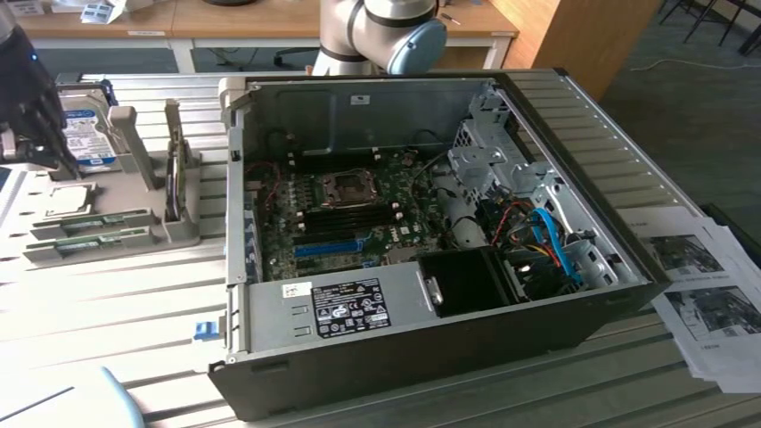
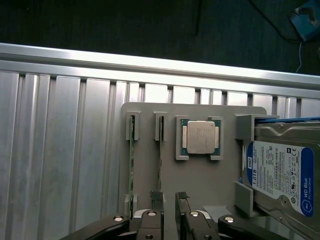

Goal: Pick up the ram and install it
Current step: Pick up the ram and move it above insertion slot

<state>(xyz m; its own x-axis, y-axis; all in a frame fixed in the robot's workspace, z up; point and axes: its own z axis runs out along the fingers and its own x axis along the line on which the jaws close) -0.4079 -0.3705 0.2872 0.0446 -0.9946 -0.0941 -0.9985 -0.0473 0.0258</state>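
Note:
Two green ram sticks stand on edge in a grey holder tray (image 2: 200, 185): one ram (image 2: 131, 160) in the outer slot, the other ram (image 2: 160, 165) beside it. They show as thin green strips (image 1: 89, 223) at the exterior view's left. My gripper (image 2: 168, 201) hangs open just above the tray, its fingertips (image 2: 156, 196) above and to the side of the second stick without touching it. In the exterior view the gripper (image 1: 34, 147) is a dark shape over the tray. The open computer case (image 1: 594, 303) holds the motherboard (image 1: 356, 218), whose dark memory slots lie below the processor socket.
A processor chip (image 2: 198, 137) and a silver hard drive (image 2: 282, 175) with a blue-and-white label sit in the same tray. A bright-blue slot (image 1: 327, 247), cables and a drive cage (image 1: 500, 160) crowd the case. Printed sheets (image 1: 701, 294) lie at the exterior view's right on the ribbed metal table (image 1: 119, 303).

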